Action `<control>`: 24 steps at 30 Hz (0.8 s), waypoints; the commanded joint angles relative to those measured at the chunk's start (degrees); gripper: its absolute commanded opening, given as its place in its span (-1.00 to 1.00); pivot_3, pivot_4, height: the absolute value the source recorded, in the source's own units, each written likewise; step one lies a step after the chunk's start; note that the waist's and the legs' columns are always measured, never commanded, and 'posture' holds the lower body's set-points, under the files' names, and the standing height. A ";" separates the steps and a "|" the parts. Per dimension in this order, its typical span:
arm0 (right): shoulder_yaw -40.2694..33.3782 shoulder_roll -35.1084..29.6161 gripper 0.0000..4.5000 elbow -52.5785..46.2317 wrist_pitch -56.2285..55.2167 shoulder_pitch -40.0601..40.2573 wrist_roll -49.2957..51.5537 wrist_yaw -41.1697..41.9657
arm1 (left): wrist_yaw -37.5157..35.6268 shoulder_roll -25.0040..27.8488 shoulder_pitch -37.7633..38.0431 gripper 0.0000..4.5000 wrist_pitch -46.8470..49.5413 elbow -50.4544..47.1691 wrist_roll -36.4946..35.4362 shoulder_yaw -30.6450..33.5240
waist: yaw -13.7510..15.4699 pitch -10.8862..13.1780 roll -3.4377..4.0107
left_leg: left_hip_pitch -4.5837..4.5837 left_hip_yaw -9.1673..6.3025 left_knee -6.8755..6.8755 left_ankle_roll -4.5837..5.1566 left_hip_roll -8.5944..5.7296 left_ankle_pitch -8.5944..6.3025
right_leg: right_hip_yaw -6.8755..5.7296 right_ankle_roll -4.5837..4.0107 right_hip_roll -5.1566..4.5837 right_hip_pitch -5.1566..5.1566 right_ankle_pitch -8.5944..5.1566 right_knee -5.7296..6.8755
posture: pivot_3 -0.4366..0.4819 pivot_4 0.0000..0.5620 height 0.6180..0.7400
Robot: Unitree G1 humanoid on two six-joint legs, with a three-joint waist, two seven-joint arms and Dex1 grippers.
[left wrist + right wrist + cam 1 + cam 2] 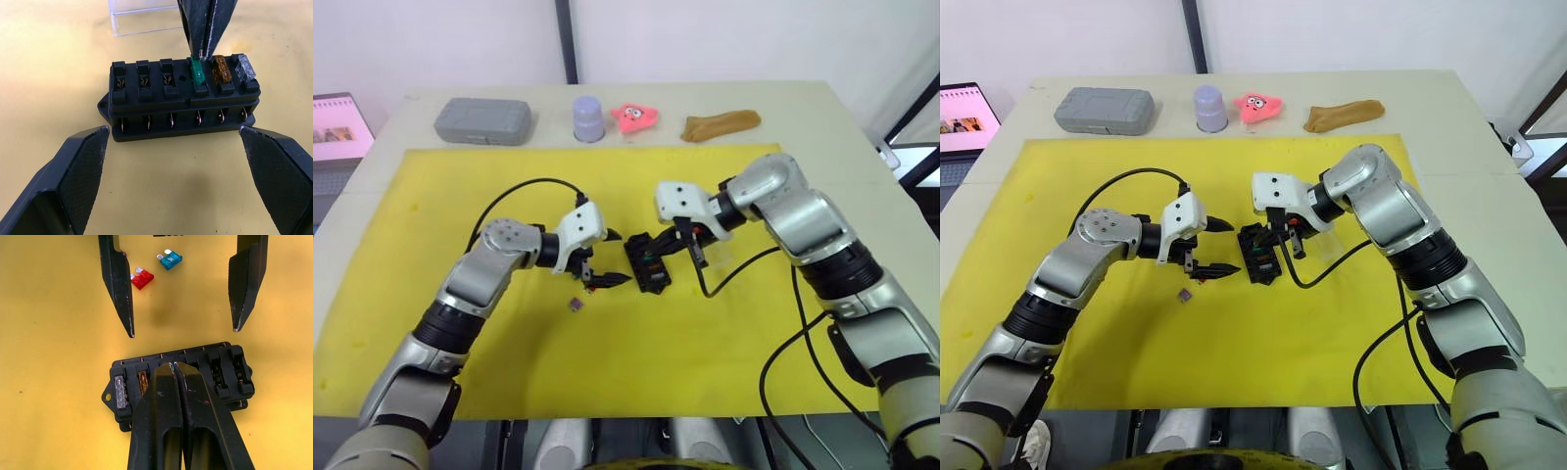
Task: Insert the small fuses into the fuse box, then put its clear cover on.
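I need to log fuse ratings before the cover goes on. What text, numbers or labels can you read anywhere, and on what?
None can be read.
Green fuse in the right claw: no rating visible.
Brown fuse and grey fuse in the fuse box: marks too blurred.
Red fuse and teal fuse: no number legible.
Laptop screen: too small.

A pale beige surface (372, 176) carries a bright yellow mat (607, 372). Behind it stands a white wall (705, 39) split by a dark vertical post (567, 39). At the robot's far left, a laptop (337, 132) shows a lit screen.
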 commanded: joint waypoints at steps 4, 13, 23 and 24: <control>0.26 -0.51 -0.98 2.22 -2.63 0.96 -1.14 -0.64 | -0.28 0.45 -1.03 1.00 -0.88 -1.17 -0.22 1.83 | 0.05 0.00 0.00 | 0.00 0.00 0.00 0.00 -0.01 0.00 | 0.00 0.00 -0.01 0.01 0.00 -0.01 | -0.05 -0.47 1.00; 2.13 -0.65 -0.98 3.94 -6.37 3.27 -4.21 -1.28 | -0.26 0.53 -0.95 1.00 -0.83 -1.32 -0.27 1.92 | 0.05 -0.01 -0.01 | 0.02 0.01 0.00 0.00 -0.01 0.00 | 0.00 0.00 -0.01 0.04 0.00 -0.01 | -0.05 -0.47 1.00; -2.30 0.32 -0.98 2.71 -3.06 -0.35 -0.41 -1.54 | -0.24 0.26 -0.99 1.00 -0.74 -1.48 -0.22 1.85 | 0.06 0.00 0.00 | 0.02 0.00 0.01 0.00 -0.01 0.00 | 0.00 0.00 -0.01 0.05 0.00 -0.01 | -0.05 -0.47 1.00; -2.40 0.29 -0.98 2.56 -2.87 -0.41 -0.31 -1.55 | -0.25 0.25 -0.98 1.00 -0.75 -1.50 -0.22 1.84 | 0.06 0.00 -0.01 | 0.02 0.00 0.01 0.00 -0.01 0.00 | 0.00 0.00 -0.01 0.05 0.00 -0.01 | -0.05 -0.47 1.00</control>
